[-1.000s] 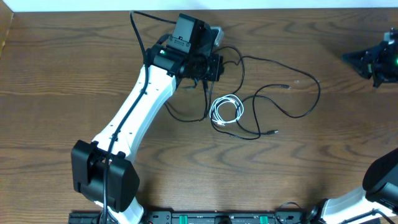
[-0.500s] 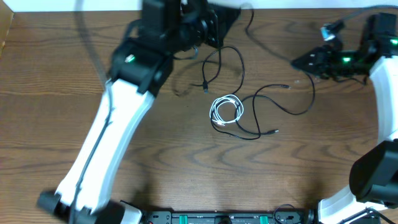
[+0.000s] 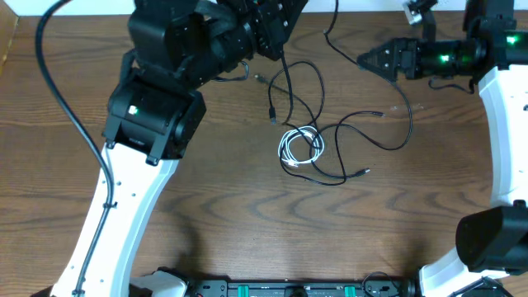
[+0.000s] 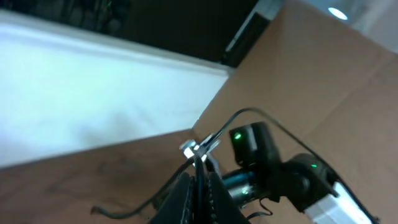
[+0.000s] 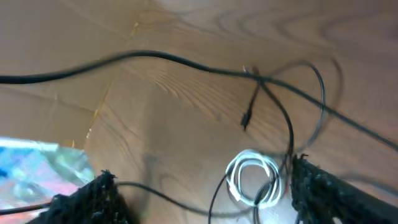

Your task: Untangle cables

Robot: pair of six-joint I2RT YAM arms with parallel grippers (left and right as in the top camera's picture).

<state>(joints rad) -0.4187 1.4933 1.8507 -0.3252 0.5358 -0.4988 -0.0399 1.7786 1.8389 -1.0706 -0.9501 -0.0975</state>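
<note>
My left gripper (image 3: 279,37) is raised over the back of the table, shut on a thin black cable (image 3: 290,82). In the left wrist view the jaws (image 4: 200,186) pinch that strand, which runs up between them. The cable hangs down in loops to a plug end (image 3: 272,114). A white coiled cable (image 3: 301,147) lies mid-table, with black strands crossing it. My right gripper (image 3: 363,59) points left at the back right, open with nothing between its fingers. In the right wrist view (image 5: 200,177) the white coil (image 5: 255,180) and black strands (image 5: 186,62) lie below.
A second black cable (image 3: 408,115) loops from the back edge round to the right of the coil and ends in a plug (image 3: 363,174). The large left arm (image 3: 148,124) covers the left half of the table. A black rail (image 3: 272,289) runs along the front edge.
The left arm rose and swung back with the black cable, pulling its loops up. The right arm came in from the right edge toward the middle, and its jaws opened.
</note>
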